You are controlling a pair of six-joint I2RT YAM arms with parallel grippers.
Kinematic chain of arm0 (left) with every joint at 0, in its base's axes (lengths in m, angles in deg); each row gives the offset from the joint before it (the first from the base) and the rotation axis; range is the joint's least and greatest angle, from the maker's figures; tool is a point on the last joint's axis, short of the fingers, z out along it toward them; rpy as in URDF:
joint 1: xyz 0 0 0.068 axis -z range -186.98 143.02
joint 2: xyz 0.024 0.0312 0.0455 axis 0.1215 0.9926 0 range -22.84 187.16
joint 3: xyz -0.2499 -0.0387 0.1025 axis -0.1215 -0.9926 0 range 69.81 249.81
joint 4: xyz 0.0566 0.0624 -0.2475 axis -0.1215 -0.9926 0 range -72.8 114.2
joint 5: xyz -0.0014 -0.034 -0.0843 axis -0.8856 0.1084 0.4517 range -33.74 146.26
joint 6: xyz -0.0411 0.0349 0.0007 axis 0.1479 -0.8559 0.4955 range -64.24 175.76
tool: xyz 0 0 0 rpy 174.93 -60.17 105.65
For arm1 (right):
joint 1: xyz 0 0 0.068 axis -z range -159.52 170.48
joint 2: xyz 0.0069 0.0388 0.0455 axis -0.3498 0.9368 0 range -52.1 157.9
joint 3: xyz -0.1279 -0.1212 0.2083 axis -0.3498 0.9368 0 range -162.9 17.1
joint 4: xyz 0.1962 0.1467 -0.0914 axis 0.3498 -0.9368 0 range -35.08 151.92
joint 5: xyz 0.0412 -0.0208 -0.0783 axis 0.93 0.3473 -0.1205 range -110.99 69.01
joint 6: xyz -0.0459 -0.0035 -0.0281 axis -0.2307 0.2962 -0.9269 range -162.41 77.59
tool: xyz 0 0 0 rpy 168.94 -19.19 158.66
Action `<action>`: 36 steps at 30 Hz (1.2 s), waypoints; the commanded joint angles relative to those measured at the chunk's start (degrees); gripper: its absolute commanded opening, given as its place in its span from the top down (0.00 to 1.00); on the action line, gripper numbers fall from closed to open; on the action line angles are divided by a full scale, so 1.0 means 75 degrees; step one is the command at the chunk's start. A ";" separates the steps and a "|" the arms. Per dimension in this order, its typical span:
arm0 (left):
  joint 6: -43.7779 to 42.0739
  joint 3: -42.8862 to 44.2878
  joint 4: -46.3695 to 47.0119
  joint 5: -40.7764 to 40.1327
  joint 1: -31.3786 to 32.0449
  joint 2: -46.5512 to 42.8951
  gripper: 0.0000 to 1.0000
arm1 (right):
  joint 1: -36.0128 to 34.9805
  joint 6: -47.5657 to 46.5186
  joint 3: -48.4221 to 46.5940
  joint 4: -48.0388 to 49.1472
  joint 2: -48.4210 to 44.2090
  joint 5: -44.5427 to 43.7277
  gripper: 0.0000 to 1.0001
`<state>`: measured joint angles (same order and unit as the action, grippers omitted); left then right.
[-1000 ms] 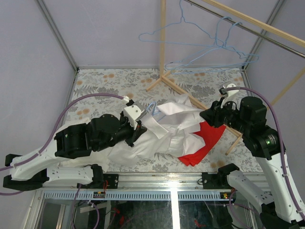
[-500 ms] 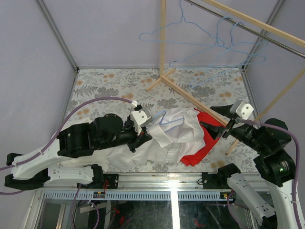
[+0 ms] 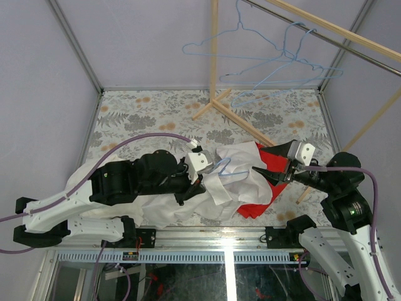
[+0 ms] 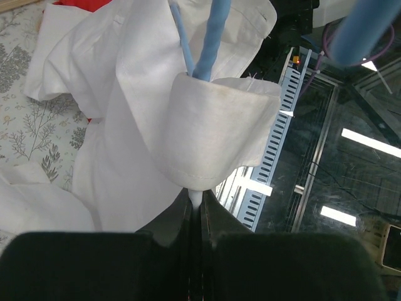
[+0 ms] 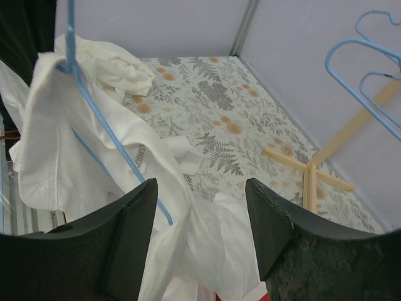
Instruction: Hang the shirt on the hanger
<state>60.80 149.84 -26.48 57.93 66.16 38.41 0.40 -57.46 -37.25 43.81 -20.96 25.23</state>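
The white shirt lies bunched on the table between the two arms, its collar raised. A light-blue wire hanger runs inside it; its two wires go down into the collar. My left gripper is shut right under that collar, and a pale tip shows pinched between its jaws. My right gripper stands open just right of the shirt, holding nothing. From the right wrist I see the shirt, the hanger wire and a printed neck tag below the open right gripper.
A red cloth lies under the shirt's right side. An off-white garment sits near the left arm. A wooden rack stands at the back right, with several blue hangers on its rail. The table's front edge is close.
My left arm has carried the hanger and the shirt's collar to the right. My right arm let go of the shirt, rose a little, and its jaws now stand open.
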 commanded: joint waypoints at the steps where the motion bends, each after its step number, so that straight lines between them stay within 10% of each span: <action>1: -0.0231 0.0327 0.0086 0.0410 0.0035 -0.0009 1.00 | 0.0009 -0.0198 -0.0102 0.0166 0.0077 0.0893 0.39; 36: -0.0427 0.0579 0.0062 0.0843 0.0028 0.0424 1.00 | -0.0014 0.0009 0.0380 -0.0278 0.0943 0.1362 0.54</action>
<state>58.64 151.79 -27.03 62.50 66.16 41.80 0.40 -58.40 -33.93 40.38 -16.11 34.15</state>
